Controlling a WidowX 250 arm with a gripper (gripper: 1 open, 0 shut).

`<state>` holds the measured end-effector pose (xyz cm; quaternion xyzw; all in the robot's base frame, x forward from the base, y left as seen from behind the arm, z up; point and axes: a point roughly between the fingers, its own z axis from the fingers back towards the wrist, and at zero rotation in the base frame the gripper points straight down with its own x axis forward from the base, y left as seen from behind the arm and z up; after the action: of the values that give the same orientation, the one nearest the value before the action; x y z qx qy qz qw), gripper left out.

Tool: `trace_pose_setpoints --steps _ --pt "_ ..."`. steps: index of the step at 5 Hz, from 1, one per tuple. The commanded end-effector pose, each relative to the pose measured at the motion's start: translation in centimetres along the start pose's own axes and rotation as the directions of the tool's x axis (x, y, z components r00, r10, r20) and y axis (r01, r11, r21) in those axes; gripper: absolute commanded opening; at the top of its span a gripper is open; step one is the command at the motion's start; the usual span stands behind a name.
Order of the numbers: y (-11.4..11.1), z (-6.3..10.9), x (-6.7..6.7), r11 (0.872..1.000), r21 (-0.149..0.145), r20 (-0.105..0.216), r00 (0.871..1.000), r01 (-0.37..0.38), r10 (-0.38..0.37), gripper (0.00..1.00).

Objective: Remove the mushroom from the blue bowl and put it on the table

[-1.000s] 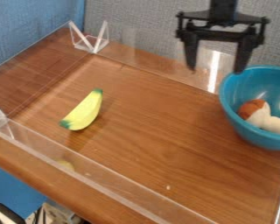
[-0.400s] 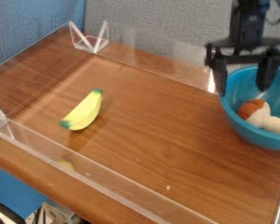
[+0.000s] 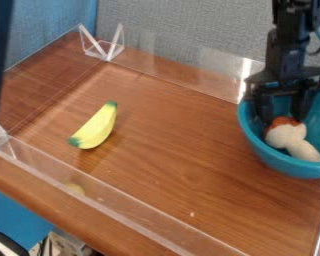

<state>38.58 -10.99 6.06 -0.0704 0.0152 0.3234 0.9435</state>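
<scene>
While the tool (image 3: 286,100) hangs straight down inside the blue bowl (image 3: 260,145) at the right edge, its dark fingers sit either side of the mushroom (image 3: 290,135) in the bowl; can't tell if they're clamped on it or just straddling. Bench (image 3: 176,140) is reddish-brown wood grain, ringed by low clear acrylic walls (image 3: 163,55), with a yellow banana (image 3: 95,125) lying flat left of centre, well apart from the bowl. Grey-blue textured backdrop (image 3: 176,25) behind.

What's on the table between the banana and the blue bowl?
Nothing. In the camera view, only bare wooden table stretches from the banana across to the blue bowl.
</scene>
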Motion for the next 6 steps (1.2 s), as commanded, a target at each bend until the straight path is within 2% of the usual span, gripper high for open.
trace_pose_setpoints --steps 1,2,3,5,6 --pt "-2.3 0.5 1.0 0.998 -0.063 0.054 0.998 -0.018 0.021 0.0" --pt "-2.9 -1.1 1.3 0.997 -0.063 0.054 0.998 0.044 -0.04 0.0" --pt "-2.8 -1.7 0.0 0.992 -0.061 0.048 0.993 0.11 -0.107 0.0" --pt "-4.0 1.3 -3.5 0.991 -0.063 0.048 0.992 0.118 -0.115 0.0" --pt "-4.5 2.8 -4.6 0.987 -0.068 0.043 0.989 0.148 -0.145 0.0"
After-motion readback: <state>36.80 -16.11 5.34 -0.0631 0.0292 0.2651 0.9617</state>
